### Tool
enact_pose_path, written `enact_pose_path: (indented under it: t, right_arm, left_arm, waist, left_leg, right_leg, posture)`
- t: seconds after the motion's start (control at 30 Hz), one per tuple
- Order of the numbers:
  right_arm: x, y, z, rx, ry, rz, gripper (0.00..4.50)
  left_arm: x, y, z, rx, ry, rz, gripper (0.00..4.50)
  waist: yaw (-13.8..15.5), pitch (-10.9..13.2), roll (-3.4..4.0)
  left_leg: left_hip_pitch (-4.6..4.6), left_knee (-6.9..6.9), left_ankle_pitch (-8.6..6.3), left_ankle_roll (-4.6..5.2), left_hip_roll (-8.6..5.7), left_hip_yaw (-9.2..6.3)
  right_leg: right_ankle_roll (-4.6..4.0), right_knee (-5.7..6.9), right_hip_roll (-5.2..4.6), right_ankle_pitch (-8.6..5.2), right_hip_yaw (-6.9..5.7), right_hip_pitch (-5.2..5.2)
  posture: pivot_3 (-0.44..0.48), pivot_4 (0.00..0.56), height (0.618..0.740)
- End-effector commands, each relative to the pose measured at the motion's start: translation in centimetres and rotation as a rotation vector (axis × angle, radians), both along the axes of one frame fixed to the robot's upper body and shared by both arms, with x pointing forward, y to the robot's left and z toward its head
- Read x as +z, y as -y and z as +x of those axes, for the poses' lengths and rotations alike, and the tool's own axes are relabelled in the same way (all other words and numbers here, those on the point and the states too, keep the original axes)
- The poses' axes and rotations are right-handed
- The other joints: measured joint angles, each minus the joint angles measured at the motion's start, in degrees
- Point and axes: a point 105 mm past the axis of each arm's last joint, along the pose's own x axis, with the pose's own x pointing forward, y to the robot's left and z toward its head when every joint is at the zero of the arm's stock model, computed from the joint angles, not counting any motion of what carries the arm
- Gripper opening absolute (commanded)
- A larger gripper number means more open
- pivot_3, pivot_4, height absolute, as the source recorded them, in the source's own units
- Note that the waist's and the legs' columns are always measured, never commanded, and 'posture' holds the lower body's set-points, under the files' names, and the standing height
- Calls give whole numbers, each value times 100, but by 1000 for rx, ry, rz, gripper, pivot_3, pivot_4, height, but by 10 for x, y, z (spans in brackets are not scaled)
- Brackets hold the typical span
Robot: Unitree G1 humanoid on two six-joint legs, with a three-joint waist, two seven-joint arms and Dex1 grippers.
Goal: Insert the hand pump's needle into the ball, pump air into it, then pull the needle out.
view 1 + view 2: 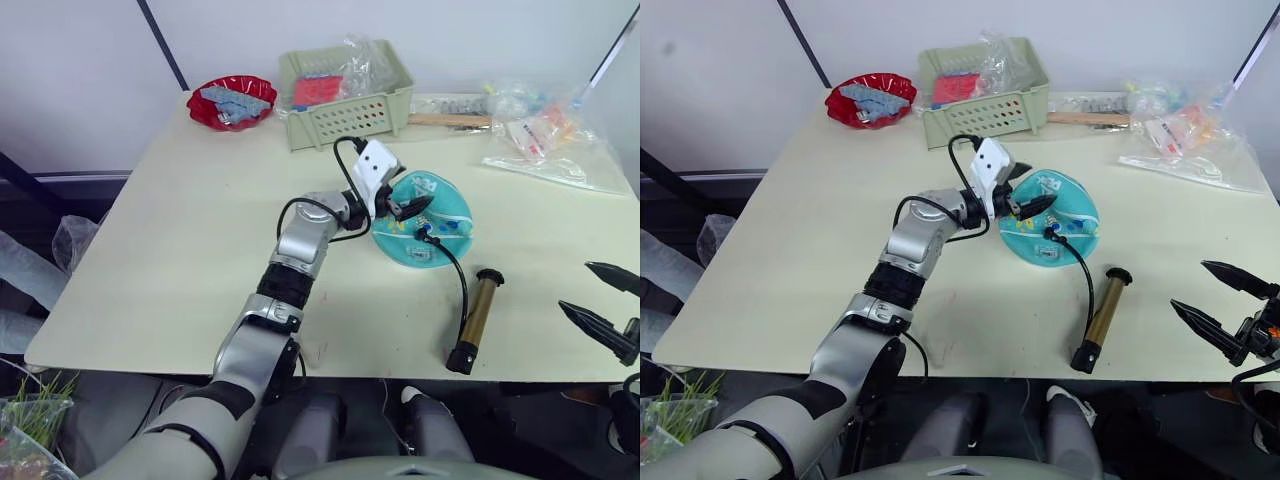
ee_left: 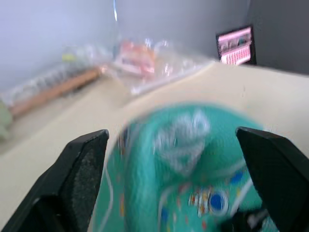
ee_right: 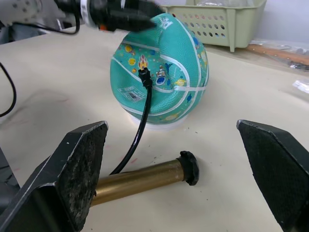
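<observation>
The left gripper (image 1: 412,207) is hovering spread wide over the ball (image 1: 436,222), gripping nothing. The ball is sitting mid-bench (image 1: 180,250), with the needle (image 3: 144,77) sticking into its side. The hose is trailing down to the hand pump (image 1: 476,318), which is lying just beside the ball. The right gripper (image 1: 600,300) is hanging wide open and empty near the bench's right edge.

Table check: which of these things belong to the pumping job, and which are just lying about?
Job:
teal printed ball
bronze-gold hand pump with black hose
needle fitting, seated in the ball

Lying about:
red bowl
pale green slotted basket
clear plastic bags
pale wooden stick
</observation>
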Motion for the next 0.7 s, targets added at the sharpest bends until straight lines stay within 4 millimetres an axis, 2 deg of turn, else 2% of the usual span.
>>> enact_pose_path:
  t: [0.03,0.27,0.43,0.7]
  right_arm:
    - [9,0,-1,10,41,-23,4500]
    - [6,-2,1,17,41,-17,4500]
    - [-2,-1,3,16,34,-20,4500]
    - [-9,7,0,14,13,-50,4500]
  left_arm:
    - [21,-5,-5,-13,39,-45,4474]
    - [24,-27,-10,-10,55,-36,4474]
    - [8,-67,-23,10,47,9,4474]
    - [-23,-115,-46,55,-22,15,4474]
  waist:
    - [-15,0,0]
    - [-18,0,2]
    - [-34,0,3]
    - [-11,-1,6]
  left_leg:
    - [2,0,0,0,0,3]
    - [15,0,0,1,2,16]
    - [26,-2,0,1,6,31]
    - [33,25,-29,48,2,77]
  right_leg:
    - [0,0,1,0,3,0]
    - [0,7,4,1,21,1]
    - [-1,12,7,1,39,1]
    - [17,11,-7,11,84,5]
  posture:
    - [0,150,740]
    - [0,150,740]
    - [0,150,740]
    - [0,150,740]
